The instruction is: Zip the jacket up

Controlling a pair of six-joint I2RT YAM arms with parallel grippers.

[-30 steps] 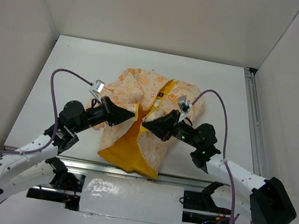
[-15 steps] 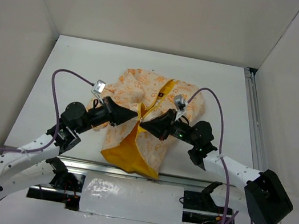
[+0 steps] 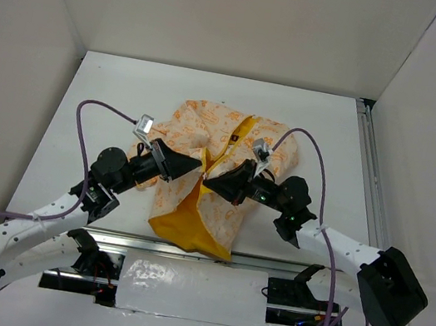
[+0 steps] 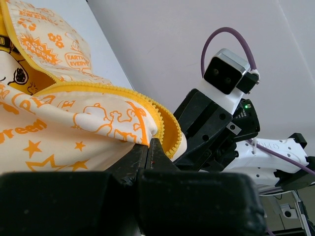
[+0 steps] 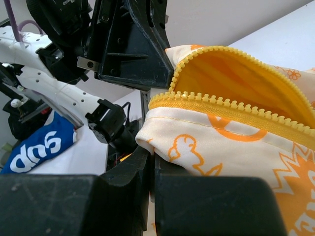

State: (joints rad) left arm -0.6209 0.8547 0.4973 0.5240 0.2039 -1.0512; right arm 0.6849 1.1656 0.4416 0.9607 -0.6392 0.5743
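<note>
We see a white table (image 3: 112, 94) with the jacket (image 3: 200, 122) lying at its centre, its yellow-lined hem toward 6 o'clock. Our left gripper (image 3: 199, 165), reaching in from 8 o'clock, is clamped on one zipper edge. Our right gripper (image 3: 209, 180), from 4 o'clock, pinches the facing edge just beside it.

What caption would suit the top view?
The left fingers and right fingers each pinch a front edge of the unzipped jacket.

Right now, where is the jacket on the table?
In the top view the jacket lies across the middle of the table, reaching its near edge. The left gripper and right gripper pinch its two front edges.
</note>
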